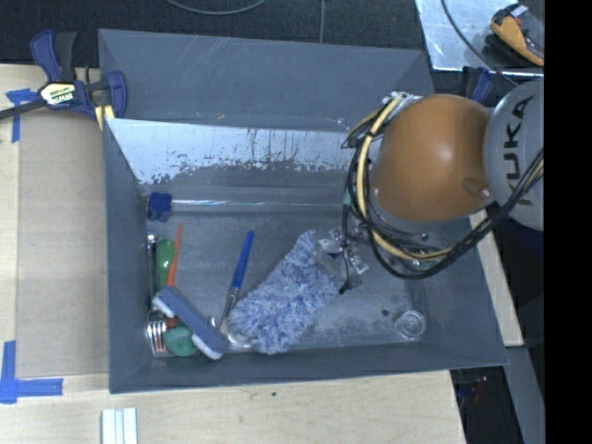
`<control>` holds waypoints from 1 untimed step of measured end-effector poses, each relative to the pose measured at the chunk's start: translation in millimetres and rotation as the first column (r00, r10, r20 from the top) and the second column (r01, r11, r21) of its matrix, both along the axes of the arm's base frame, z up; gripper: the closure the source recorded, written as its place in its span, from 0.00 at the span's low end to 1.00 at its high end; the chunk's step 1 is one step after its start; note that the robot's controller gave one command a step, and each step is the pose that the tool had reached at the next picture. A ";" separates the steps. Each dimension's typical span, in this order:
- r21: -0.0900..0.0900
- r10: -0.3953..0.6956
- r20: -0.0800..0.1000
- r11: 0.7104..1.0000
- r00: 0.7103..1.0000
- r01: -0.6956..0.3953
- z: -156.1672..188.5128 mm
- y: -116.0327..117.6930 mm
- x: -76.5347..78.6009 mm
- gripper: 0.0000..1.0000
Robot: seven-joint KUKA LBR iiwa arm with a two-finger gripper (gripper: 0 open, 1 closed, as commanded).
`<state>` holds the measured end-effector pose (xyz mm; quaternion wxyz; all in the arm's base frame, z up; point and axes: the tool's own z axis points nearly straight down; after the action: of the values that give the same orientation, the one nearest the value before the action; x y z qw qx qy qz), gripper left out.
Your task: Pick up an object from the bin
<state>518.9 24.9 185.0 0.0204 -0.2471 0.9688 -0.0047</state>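
**Operator:** Now, where does the tool (344, 262) stand, and what is its state?

**Technician:** The tool hangs low inside the bin (259, 72), beneath the orange cover (430, 160) on the wrist. It stands at one end of a blue fluffy cloth (277, 305). Whether it touches that end or sits just above it cannot be told. Whether the tool is open or closed cannot be told either.

**Operator:** Which way does the cloth lie from the tool?

**Technician:** The cloth extends away from the tool on the side opposite the arm, slanting toward the bin wall nearest the camera. Its long axis runs from the end beside the tool to a broader far end near that wall. The tool is therefore at the cloth's end, not over its middle.

**Operator:** What else lies about the tool?

**Technician:** A blue pen (240, 265) lies beyond the cloth from the tool, close along the cloth's far edge. A clear round cap (410, 323) lies apart from the tool on the arm's side. A heap (190, 326) of green, orange and blue things lies well apart, past the pen.

**Operator:** What does the coming move turn on?

**Technician:** In my judgement, on that long axis. A grip taken here catches only the cloth's end, and the soft cloth would probably hang lengthwise when raised. A shift along the axis, away from the arm, would likely give a fuller hold.
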 end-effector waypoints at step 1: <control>0.005 0.082 -0.008 0.997 0.997 -0.082 -15.7 60.5 -3.9 1.00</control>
<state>515.0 85.4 169.3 0.0170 -0.2866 0.9579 -0.0007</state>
